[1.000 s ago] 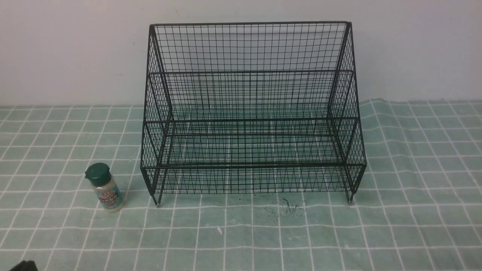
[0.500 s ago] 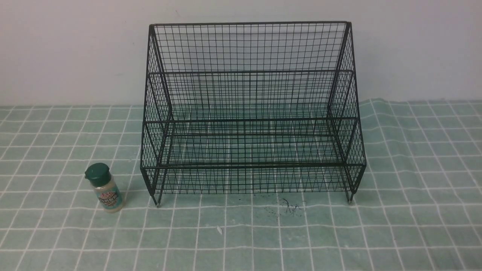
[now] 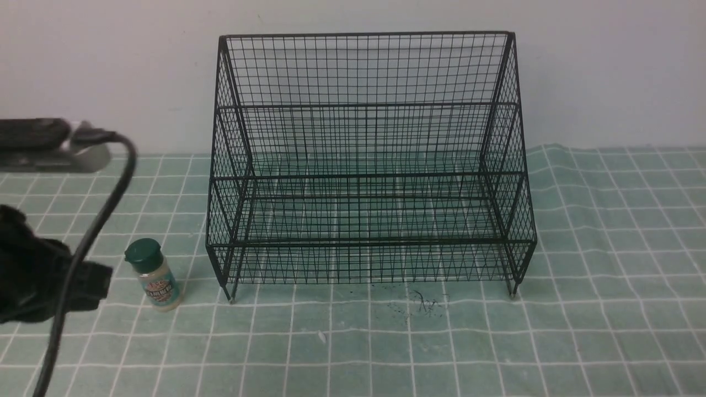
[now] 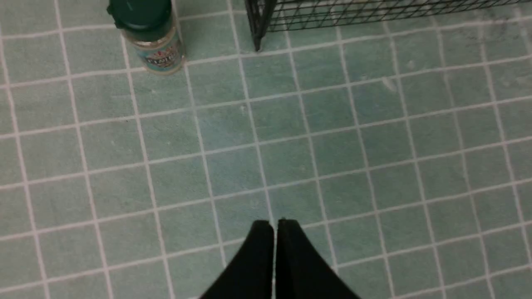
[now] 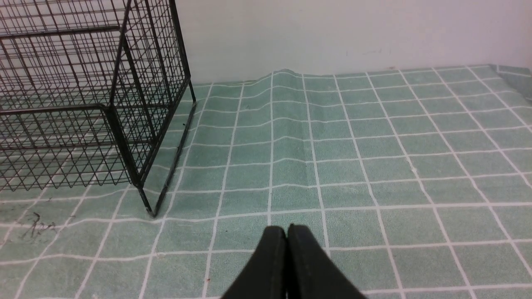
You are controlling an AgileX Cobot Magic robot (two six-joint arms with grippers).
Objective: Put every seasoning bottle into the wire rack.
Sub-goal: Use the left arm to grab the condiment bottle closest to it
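Observation:
The seasoning bottle [image 3: 153,274] stands upright on the checked cloth, just left of the wire rack [image 3: 364,165]. It has a dark green cap and a teal label. It also shows in the left wrist view [image 4: 151,35], with a rack leg [image 4: 257,29] beside it. The rack holds nothing. My left arm [image 3: 44,275] is in at the left edge, close beside the bottle. My left gripper [image 4: 275,226] is shut and empty, above the cloth and short of the bottle. My right gripper [image 5: 286,230] is shut and empty, right of the rack [image 5: 83,104].
A green checked cloth [image 3: 606,275] covers the table, with a raised fold near the wall [image 5: 282,79]. Dark scribble marks [image 3: 422,303] lie in front of the rack. A black cable [image 3: 94,220] hangs from the left arm. A pale wall stands behind.
My left arm has come into the front view from the left edge and now sits close beside the bottle. The bottle and the rack have not moved.

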